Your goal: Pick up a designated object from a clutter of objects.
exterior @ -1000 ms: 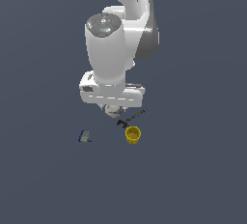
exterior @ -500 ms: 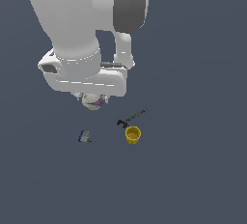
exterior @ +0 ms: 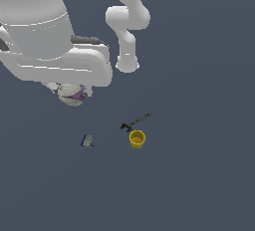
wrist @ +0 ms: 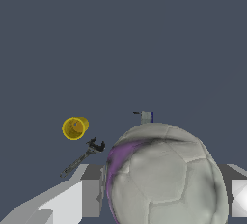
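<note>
A small whitish-grey ball with purple patches [exterior: 72, 94] sits clamped between the fingers [wrist: 72, 201] of the white robot gripper [exterior: 69, 91], lifted clear of the flat dark grey-blue floor [exterior: 199, 175]. In the wrist view the ball [wrist: 164, 175] fills the space between the two pale fingers. Below, on the floor, a small yellow cup [exterior: 137, 139] stands just beside a thin black wrench-like tool [exterior: 135, 121], and a small grey-blue block [exterior: 87, 141] lies apart toward the exterior view's left. No walls or furniture are visible. Compared with half a second ago, the arm looms larger and nearer the camera, with the ball carried higher.
</note>
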Robot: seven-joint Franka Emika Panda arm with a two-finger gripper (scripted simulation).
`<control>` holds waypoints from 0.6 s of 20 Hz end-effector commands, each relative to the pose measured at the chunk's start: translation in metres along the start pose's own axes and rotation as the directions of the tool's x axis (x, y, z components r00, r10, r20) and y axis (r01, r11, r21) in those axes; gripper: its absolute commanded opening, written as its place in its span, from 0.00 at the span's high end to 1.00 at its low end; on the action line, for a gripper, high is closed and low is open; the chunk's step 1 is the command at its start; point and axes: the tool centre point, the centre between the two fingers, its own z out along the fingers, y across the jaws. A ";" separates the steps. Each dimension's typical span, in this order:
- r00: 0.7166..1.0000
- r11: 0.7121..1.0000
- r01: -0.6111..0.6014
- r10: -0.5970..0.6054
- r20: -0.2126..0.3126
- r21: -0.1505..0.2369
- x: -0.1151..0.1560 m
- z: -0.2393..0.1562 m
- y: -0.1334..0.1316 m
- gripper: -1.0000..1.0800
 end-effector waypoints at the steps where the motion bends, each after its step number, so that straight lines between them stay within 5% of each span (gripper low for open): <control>1: 1.000 1.000 0.000 0.000 -0.001 0.000 0.006 -0.015 0.008 1.00; 12: 1.000 1.000 0.000 0.000 -0.001 -0.001 0.026 -0.058 0.032 1.00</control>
